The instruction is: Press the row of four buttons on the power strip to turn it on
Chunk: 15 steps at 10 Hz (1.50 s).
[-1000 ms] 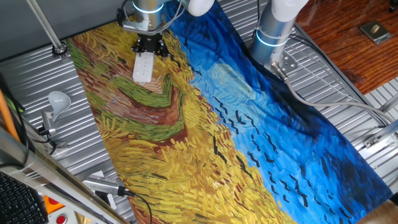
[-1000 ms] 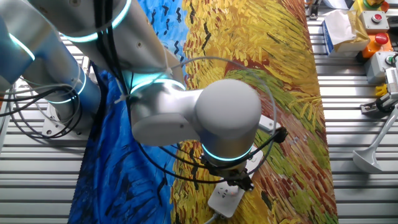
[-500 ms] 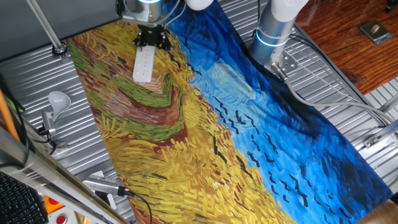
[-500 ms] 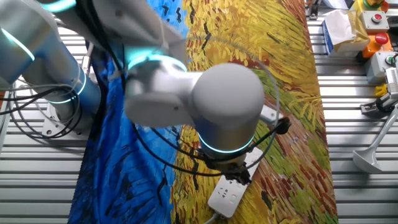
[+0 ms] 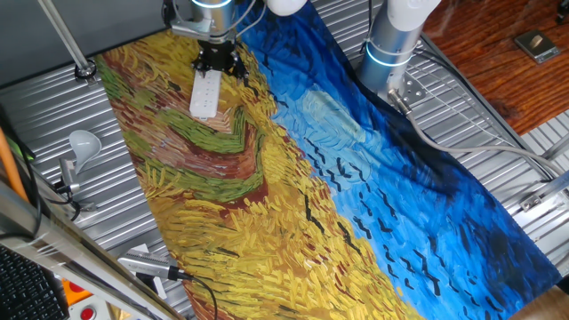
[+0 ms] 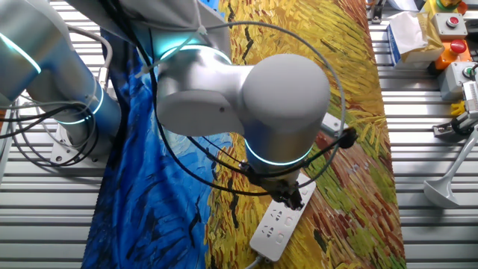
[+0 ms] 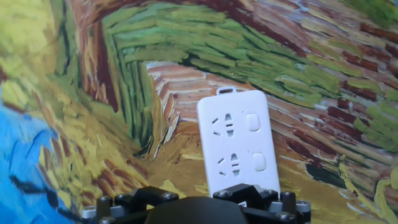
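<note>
The white power strip (image 5: pixel 205 92) lies flat on the painted cloth (image 5: pixel 293 178). It also shows low in the other fixed view as the power strip (image 6: pixel 275 226). My gripper (image 5: pixel 219 62) hangs over the strip's far end, dark and small in this view. In the hand view the power strip (image 7: pixel 236 140) runs away from the hand, with two sockets. Two pale buttons of the row of four buttons (image 7: pixel 252 122) show along its right side, and the rest sit under the black hand body. No view shows the fingertips plainly.
A white ladle lies on the ribbed metal table left of the cloth. The arm's base (image 5: pixel 391 44) stands at the back right. Boxes and a red-topped switch (image 6: pixel 450 46) stand at the far right of the other fixed view.
The hand has shifted along the strip over the last second, so more of the white strip shows below it in the other fixed view. The strip itself has not moved.
</note>
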Available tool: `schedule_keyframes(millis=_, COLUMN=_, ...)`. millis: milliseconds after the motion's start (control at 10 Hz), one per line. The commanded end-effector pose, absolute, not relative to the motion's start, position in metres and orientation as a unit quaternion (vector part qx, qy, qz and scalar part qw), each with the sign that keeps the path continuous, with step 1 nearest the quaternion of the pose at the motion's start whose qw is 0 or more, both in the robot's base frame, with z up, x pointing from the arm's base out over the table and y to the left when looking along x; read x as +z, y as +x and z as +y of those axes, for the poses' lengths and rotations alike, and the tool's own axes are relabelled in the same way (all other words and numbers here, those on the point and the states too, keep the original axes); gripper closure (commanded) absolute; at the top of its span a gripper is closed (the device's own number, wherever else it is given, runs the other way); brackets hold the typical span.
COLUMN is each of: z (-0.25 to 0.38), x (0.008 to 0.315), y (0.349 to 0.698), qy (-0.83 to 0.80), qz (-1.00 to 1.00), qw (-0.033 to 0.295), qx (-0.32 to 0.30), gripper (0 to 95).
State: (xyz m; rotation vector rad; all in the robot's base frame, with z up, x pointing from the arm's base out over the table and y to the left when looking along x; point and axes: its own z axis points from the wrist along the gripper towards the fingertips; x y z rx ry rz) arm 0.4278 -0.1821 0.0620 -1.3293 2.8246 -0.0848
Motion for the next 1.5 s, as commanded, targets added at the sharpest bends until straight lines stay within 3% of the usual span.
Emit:
schedule_keyframes(millis=100, z=-0.181, x=0.062, y=0.428, qy=-0.425, qz=0.904, qw=0.003, qx=-0.042, gripper=0.0)
schedule_keyframes(millis=600, z=-0.181, x=0.062, y=0.428, qy=-0.47, qz=0.882, qw=-0.009, qx=-0.038, gripper=0.0)
schedule_keyframes(millis=1500, z=-0.185, x=0.034, y=0.461, qy=-0.472, qz=0.881, qw=0.009, qx=-0.024, gripper=0.0)
